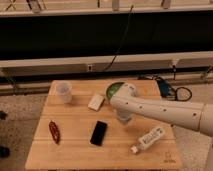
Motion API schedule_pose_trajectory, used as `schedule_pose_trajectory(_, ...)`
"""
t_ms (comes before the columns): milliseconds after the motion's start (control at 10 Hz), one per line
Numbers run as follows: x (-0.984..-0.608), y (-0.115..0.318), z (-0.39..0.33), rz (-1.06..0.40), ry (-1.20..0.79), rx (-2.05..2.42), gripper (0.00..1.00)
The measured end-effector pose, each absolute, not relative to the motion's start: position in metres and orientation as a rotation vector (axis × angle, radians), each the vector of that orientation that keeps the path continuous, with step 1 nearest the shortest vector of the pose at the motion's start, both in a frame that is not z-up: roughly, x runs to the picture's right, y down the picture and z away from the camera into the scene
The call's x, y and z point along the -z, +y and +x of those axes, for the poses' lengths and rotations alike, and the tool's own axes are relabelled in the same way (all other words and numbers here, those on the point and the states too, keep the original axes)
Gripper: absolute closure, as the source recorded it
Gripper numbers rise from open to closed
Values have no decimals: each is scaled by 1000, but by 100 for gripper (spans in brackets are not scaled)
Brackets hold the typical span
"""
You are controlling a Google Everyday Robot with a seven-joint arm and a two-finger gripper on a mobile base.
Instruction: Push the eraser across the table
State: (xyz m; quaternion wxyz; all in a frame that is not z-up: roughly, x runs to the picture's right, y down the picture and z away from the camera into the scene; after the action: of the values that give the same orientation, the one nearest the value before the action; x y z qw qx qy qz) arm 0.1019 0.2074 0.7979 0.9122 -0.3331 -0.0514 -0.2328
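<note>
The eraser (98,133) is a flat black slab lying on the light wooden table (75,155), in the front middle. My gripper (124,117) hangs down from the white arm (160,111), which reaches in from the right. The gripper is over the table's middle, to the right of and behind the eraser, apart from it. The arm's wrist (116,91) sits above the gripper.
A cream-white block (96,102) lies behind the eraser. A clear cup (63,92) stands at the back left. A red object (54,131) lies at the front left. A plastic bottle (148,139) lies at the front right. A blue item and cables (166,89) are on the floor beyond the table's right edge.
</note>
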Motion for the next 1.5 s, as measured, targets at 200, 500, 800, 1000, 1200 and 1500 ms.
schedule_pose_trajectory(200,-803,214,89,-695,-115,523,100)
schedule_pose_trajectory(500,-809,224,67,-706,-130,591,100)
schedule_pose_trajectory(800,-812,229,44,-712,-145,664,100)
schedule_pose_trajectory(1000,-811,230,17,-717,-160,716,100)
schedule_pose_trajectory(1200,-811,230,6,-715,-163,762,100)
schedule_pose_trajectory(1500,-809,236,-32,-713,-180,839,100)
